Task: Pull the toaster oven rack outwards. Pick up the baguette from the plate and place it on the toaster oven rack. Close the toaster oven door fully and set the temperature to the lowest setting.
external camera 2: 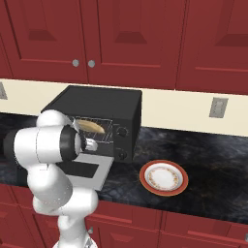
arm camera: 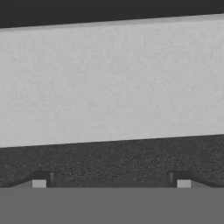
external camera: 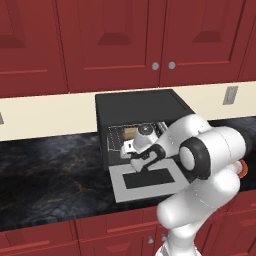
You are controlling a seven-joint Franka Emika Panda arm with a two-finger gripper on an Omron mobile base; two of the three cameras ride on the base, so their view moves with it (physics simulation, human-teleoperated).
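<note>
Matte black toaster oven [external camera: 137, 107] at centre of the left base view, against the cream backsplash on dark marbled counter [external camera: 50, 175]; in the right base view sits left of centre, two round knobs on its right-hand panel. Toaster oven door [external camera: 147, 180] folded down flat toward the lower centre of the left base view, grey with dark window. Toaster oven rack [external camera 2: 99, 131] inside the cavity, seen in the right base view, with baguette [external camera 2: 92, 127] lying on it, tan and elongated. Plate [external camera 2: 163, 178] bare, orange-red rim, lower right of centre in the right base view, well apart from the oven. Gripper [external camera: 144, 161] low over the inner part of the open door in the left base view, jaws spread wide, holding nothing. Hand view close on the grey door surface, both dark fingertips [arm camera: 40, 178] far apart at the bottom.
</note>
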